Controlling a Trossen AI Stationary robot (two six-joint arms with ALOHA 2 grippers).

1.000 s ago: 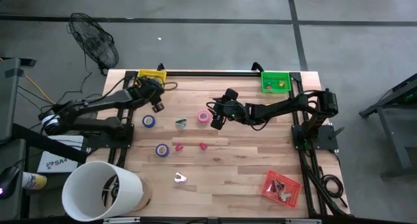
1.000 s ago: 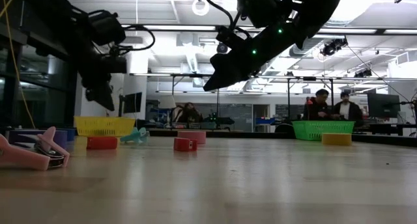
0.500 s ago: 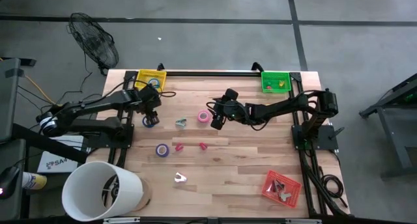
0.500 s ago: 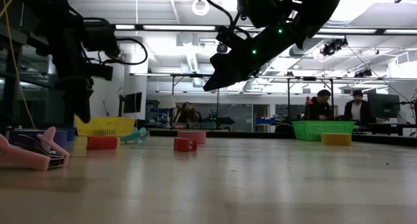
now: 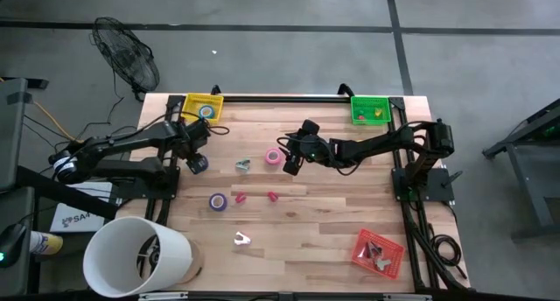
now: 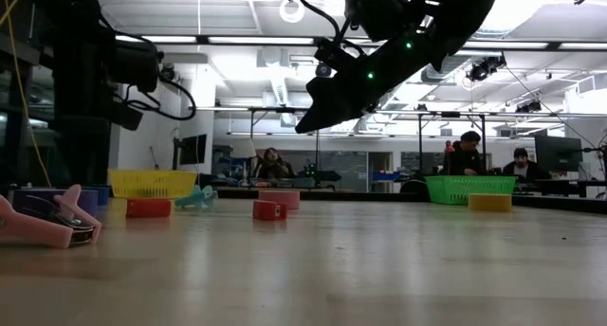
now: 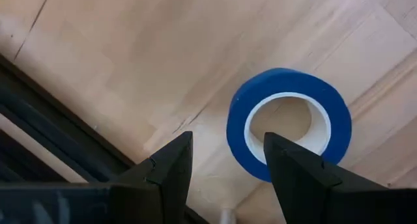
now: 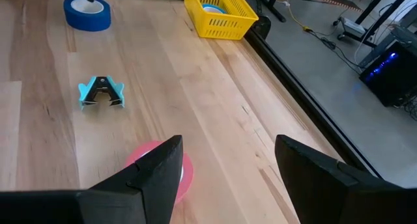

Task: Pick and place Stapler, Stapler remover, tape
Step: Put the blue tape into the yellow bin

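Blue tape roll (image 5: pixel 199 164) lies flat on the wooden table (image 5: pixel 332 213), left-centre of the high view, below the yellow basket (image 5: pixel 204 104) in the upper left. That basket already holds a blue roll.

Left gripper (image 5: pixel 194 149) sits directly over the roll. In the left wrist view the roll (image 7: pixel 288 124) lies on bare wood just ahead of the two dark fingers (image 7: pixel 166 172), offset toward one of them. The fingers are spread apart with nothing between them. The roll is not yet between them; contact cannot be judged.

Right gripper (image 5: pixel 292 159) hangs mid-table just beside the pink tape roll (image 5: pixel 274 157). Its wrist view shows the fingers parted and empty, the pink roll (image 8: pixel 163 172) lower down, partly hidden behind the left-hand finger, and a teal staple remover (image 8: pixel 100 92) farther off.

Also on the table: a second blue-purple tape roll (image 5: pixel 218 200), a small pink item (image 5: pixel 272 196), a white staple remover (image 5: pixel 242 240), a green basket (image 5: pixel 368 108) upper right, a red basket (image 5: pixel 379 253) lower right.

Risks, as judged:
- Offset of the roll from the finger midline could let one finger land on the roll's top edge and push or tip it.
- Descending too far would drive the fingertips into the wood.
- A grip across the thin wall may slip, since the roll is smooth and round.
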